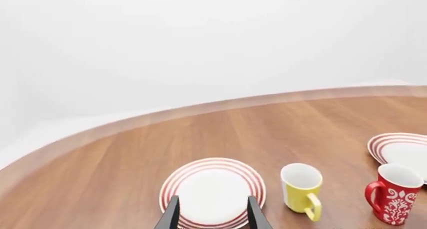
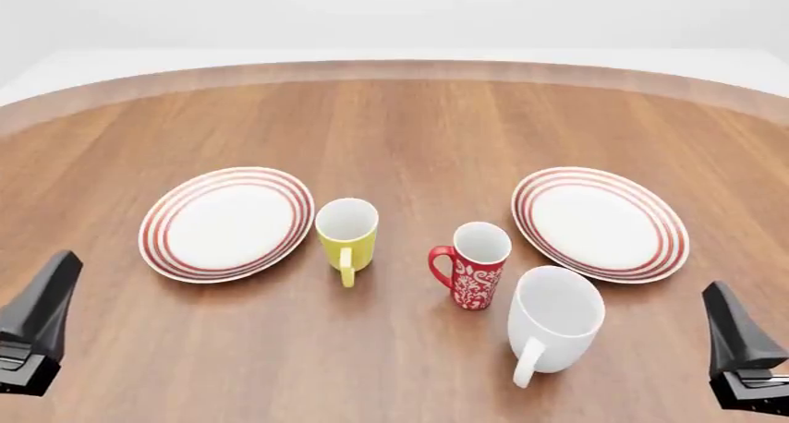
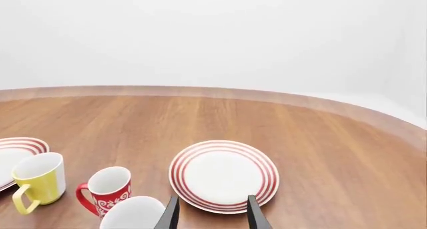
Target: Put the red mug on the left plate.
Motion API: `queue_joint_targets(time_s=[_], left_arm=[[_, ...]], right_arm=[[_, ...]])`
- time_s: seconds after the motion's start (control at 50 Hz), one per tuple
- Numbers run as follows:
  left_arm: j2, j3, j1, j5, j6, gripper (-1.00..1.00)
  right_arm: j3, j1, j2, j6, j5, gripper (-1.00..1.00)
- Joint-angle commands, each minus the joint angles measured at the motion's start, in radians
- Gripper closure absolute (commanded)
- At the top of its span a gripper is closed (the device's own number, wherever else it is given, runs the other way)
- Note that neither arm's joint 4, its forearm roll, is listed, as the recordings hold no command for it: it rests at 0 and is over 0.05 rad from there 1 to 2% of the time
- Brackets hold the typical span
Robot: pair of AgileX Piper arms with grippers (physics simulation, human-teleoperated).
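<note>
Small red floral mug [image 2: 474, 267] stood right of the plain yellow mug [image 2: 346, 234], red-ringed white left plate [image 2: 225, 223] beyond that, both arms' jaws wide, empty.

So the red mug [image 2: 474, 265] is sitting upright near the middle of the wooden desk [image 2: 407, 118], handle pointing left. The yellow mug [image 2: 346, 236] is standing just to its left, and the bigger white mug [image 2: 553, 321] is sitting right beside it at lower right. The left plate [image 2: 225, 223] is lying at center left, the other plate [image 2: 600, 223] at center right. The left tool [image 2: 35, 326] and right tool [image 2: 742, 349] are poking in at the bottom corners, well apart from everything.
</note>
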Motion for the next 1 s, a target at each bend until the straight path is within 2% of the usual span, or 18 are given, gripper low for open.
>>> queue_joint_targets(time_s=[0.02, 0.36, 1.0], left_arm=[[0.088, -0.039, -0.055, -0.038, 0.031, -1.0], [0.311, -0.08, -0.146, -0.172, 0.097, -1.0], [0.606, -0.154, -0.277, -0.336, 0.171, -1.0]], right_arm=[[0.001, 0.0, 0.001, -0.004, -0.001, -1.0], [-0.001, 0.005, -0.003, -0.018, 0.0, -1.0], [0.0, 0.018, -0.009, -0.046, 0.003, -1.0]])
